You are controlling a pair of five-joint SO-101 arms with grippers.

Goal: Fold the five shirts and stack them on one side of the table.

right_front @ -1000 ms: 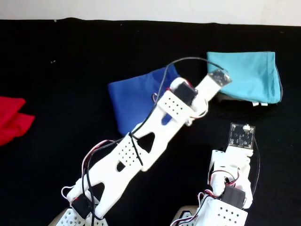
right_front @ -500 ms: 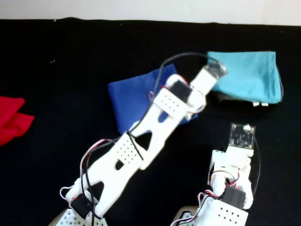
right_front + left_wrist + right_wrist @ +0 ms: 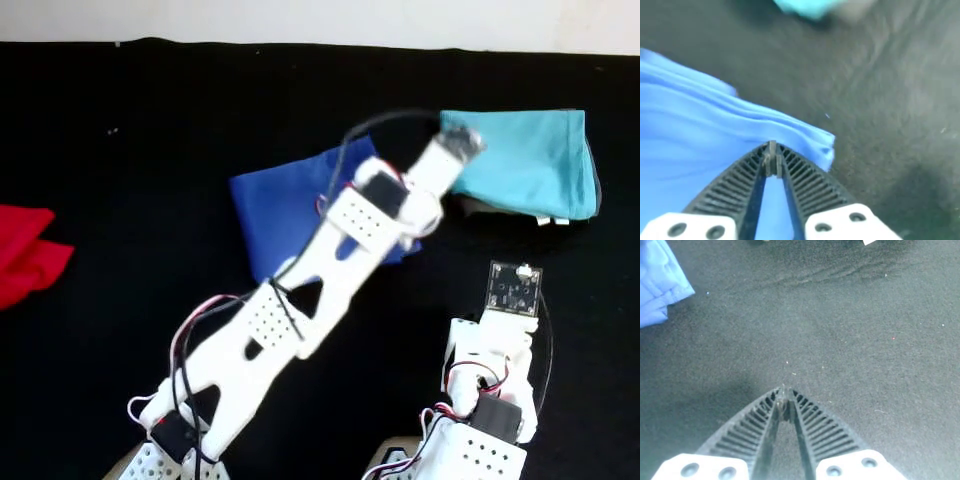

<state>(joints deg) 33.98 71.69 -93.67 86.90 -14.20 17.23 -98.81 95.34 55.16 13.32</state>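
Note:
A folded blue shirt (image 3: 285,210) lies mid-table. My left arm stretches over its right part, and in the left wrist view my left gripper (image 3: 771,161) is shut just above the shirt's layered edge (image 3: 805,135); I cannot tell whether it pinches cloth. A folded teal shirt (image 3: 530,160) lies at the far right on top of a dark garment (image 3: 500,213) with a white tag. A crumpled red shirt (image 3: 25,260) sits at the left edge. My right gripper (image 3: 783,401) is shut over bare black cloth, with the blue shirt's corner (image 3: 660,285) off to one side.
The table is covered in black cloth (image 3: 150,120), with open room between the red and blue shirts and along the far edge. My right arm (image 3: 495,400) stays near the front right.
My left arm's wrist has swung slightly toward the far side, nearer the teal shirt's corner. The shirts and my right arm have stayed put.

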